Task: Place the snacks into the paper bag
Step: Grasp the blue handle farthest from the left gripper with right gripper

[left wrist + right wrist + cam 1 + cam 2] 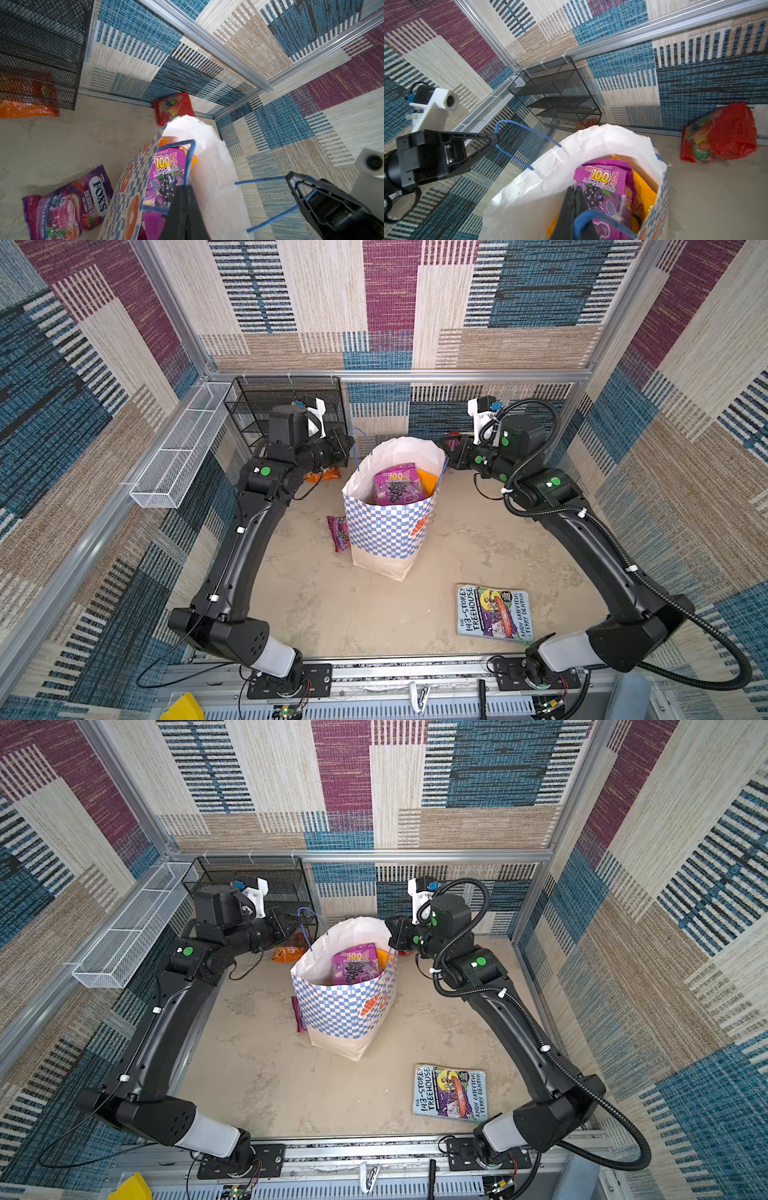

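Snacks: grape packet [397, 485] in the bag [386, 531]; Fox's [68, 203] and red packet [720, 133] lie outside. The left gripper [497, 138] and right gripper [288, 177] are closed, seemingly on its handles [189, 164]. Light, slippery film: pinch an edge.

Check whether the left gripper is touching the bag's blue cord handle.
Touching. The right wrist view shows the left gripper shut on the loop of the blue cord handle, whose two strands run from its tips to the paper bag.
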